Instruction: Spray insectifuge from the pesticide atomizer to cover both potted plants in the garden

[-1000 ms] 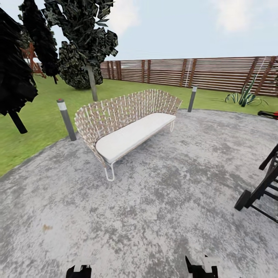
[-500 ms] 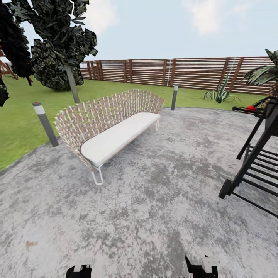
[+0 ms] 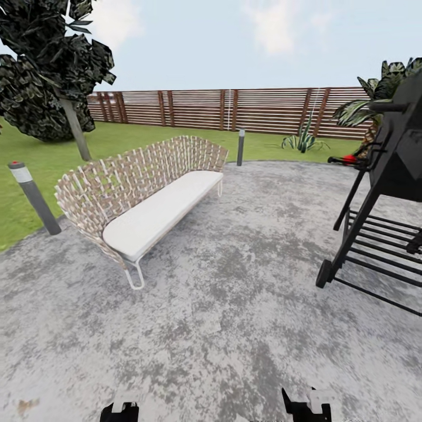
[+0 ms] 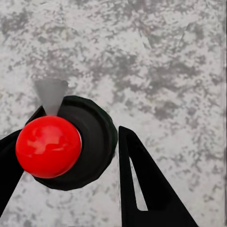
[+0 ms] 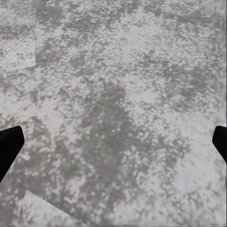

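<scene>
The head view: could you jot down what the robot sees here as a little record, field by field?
place: round grey stone patio ringed by lawn
seat: woven bench with white cushion, left of centre
right side: black barbecue grill on wheels
lights: two short grey bollards
background: brown slatted fence, spiky agave, dark tree
sprayer and potted plants: not seen here

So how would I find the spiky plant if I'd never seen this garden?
Look along the brown slatted fence at the back of the lawn. Toward its right end, just past the far edge of the grey stone patio, the spiky plant grows straight out of the grass. It has no pot and no trunk, just striped pointed leaves fanning upward, unlike the taller palm further right.
</scene>
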